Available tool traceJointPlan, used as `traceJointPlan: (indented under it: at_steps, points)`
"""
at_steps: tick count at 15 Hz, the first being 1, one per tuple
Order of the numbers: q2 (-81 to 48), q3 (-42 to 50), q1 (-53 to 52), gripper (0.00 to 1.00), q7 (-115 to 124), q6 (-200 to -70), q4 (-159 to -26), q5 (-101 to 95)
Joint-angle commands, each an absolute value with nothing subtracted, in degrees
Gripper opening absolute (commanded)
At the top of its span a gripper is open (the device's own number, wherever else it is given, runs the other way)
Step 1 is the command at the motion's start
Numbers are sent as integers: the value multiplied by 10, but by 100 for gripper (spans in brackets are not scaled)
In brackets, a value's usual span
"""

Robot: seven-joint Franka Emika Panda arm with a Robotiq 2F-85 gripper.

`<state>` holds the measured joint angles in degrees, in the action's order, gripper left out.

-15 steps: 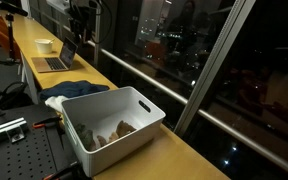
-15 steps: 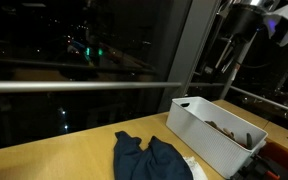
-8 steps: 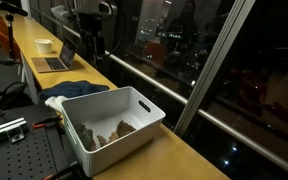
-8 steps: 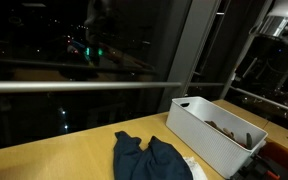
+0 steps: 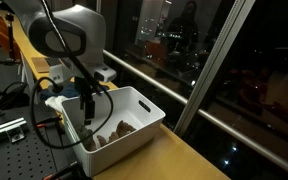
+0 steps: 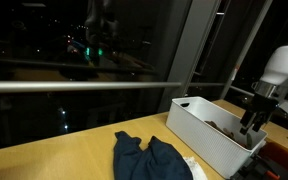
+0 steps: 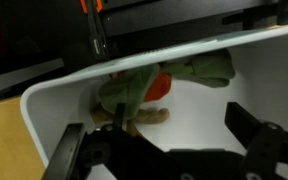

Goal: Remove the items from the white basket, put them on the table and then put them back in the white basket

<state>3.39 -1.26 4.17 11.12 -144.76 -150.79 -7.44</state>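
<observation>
Here, tool point(image 7: 159, 150) wide open inside white basket point(image 7: 269, 70), plush piece point(image 7: 189, 72) lying lengthwise along one wall.

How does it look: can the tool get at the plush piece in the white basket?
Probably yes. The tool hangs open over the white basket, and the plush piece lies uncovered on its floor, roughly in line with the open jaws. Nothing sits on top of it; only the basket's walls crowd the approach.

Blue cloth point(image 6: 149, 160) on table point(image 6: 54, 160); green plush point(image 7: 189, 72) in white basket point(image 6: 199, 130)
</observation>
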Motion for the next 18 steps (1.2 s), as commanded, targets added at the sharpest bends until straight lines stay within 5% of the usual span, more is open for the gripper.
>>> traceJointPlan:
  at_steps: [1,10,14,18]
  points:
    - [-29,13,48,100,130,-1511,-1520,-90]
    - [-102,38,30,100,134,-1571,-1509,-75]
    - [-112,42,21,58,139,-1564,-1498,-75]
    - [-106,46,5,29,159,-1552,-1489,-85]
